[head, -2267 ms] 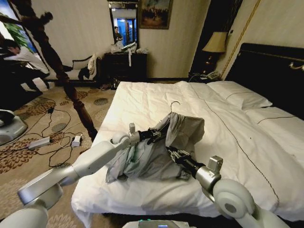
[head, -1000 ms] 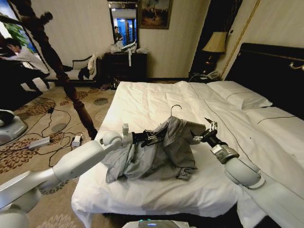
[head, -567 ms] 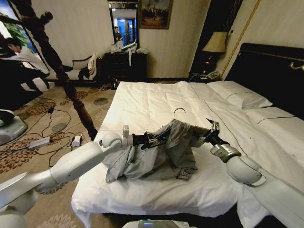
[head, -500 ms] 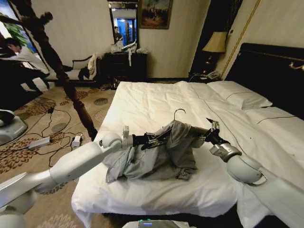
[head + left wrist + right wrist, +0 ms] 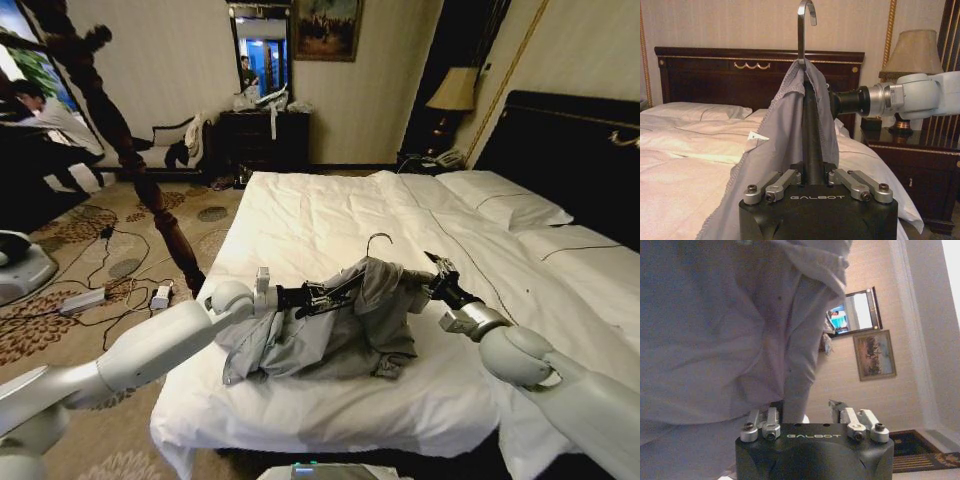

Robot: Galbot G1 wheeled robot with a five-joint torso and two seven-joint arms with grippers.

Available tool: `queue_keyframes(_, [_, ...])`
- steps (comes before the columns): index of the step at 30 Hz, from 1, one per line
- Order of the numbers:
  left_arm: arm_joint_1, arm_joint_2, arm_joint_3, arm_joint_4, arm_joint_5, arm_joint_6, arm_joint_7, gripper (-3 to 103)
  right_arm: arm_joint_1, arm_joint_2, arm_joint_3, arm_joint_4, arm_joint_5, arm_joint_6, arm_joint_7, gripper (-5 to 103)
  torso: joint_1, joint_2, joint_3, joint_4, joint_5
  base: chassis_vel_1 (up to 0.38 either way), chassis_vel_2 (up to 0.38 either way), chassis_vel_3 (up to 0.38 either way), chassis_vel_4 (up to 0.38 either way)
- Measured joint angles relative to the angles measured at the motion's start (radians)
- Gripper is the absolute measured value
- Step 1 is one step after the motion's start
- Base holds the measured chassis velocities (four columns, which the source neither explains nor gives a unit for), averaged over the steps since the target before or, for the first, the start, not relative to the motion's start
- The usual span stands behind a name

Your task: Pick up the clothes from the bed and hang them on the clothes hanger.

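Clothes [image 5: 330,325] on bed [image 5: 330,215] | left gripper [image 5: 325,295] clamps hanger [image 5: 807,100] | right gripper [image 5: 432,283] closing on shirt fabric

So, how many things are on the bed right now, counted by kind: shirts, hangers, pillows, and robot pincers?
Grey shirt: 1
Dark hanger: 1
White pillows: 2
Pincers: 2, left pincer shut on the hanger, right pincer at the shirt
Total: 6

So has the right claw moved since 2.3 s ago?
Yes. The right claw has gone from the middle of the clothes up toward the headboard, and now sits at the far side of the clothes.
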Motion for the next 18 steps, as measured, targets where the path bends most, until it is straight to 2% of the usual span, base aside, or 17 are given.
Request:
queue_keyframes(1, [-0.002, 0.002, 0.004, -0.003, 0.0, 0.0, 0.0, 17, 0.0, 0.007, 0.0, -0.003, -0.011, 0.008, 0.0, 46, 0.0, 0.0, 0.0, 0.0, 0.0002, 0.0, 0.0, 0.0, 0.0])
queue_keyframes(2, [-0.002, 0.002, 0.004, -0.003, 0.0, 0.0, 0.0, 17, 0.0, 0.007, 0.0, -0.003, -0.011, 0.008, 0.0, 46, 0.0, 0.0, 0.0, 0.0, 0.0002, 0.0, 0.0, 0.0, 0.0])
queue_keyframes(6, [-0.006, 0.006, 0.011, -0.012, 0.005, 0.0, 0.006, 17, -0.013, 0.013, 0.004, -0.007, -0.036, 0.021, -0.001, 25, 0.0, 0.0, 0.0, -0.0001, 0.0002, 0.0, 0.0, 0.0, 0.0])
queue_keyframes(7, [-0.006, 0.006, 0.011, -0.012, 0.005, 0.0, 0.006, 17, -0.013, 0.013, 0.004, -0.007, -0.036, 0.021, -0.001, 25, 0.0, 0.0, 0.0, -0.0001, 0.0002, 0.0, 0.0, 0.0, 0.0])
queue_keyframes(8, [-0.006, 0.004, 0.011, -0.012, 0.005, 0.0, 0.006, 17, -0.014, 0.013, 0.004, -0.008, -0.038, 0.023, -0.001, 19, 0.0, 0.0, 0.0, -0.0001, 0.0002, 0.0, 0.0, 0.0, 0.0])
queue_keyframes(18, [0.0, 0.003, -0.005, 0.006, 0.009, 0.0, 0.001, 17, -0.033, 0.017, 0.015, -0.009, -0.042, 0.038, 0.001, 16, 0.0, 0.0, 0.0, 0.0, 0.0001, 0.0, 0.0, 0.0, 0.0])
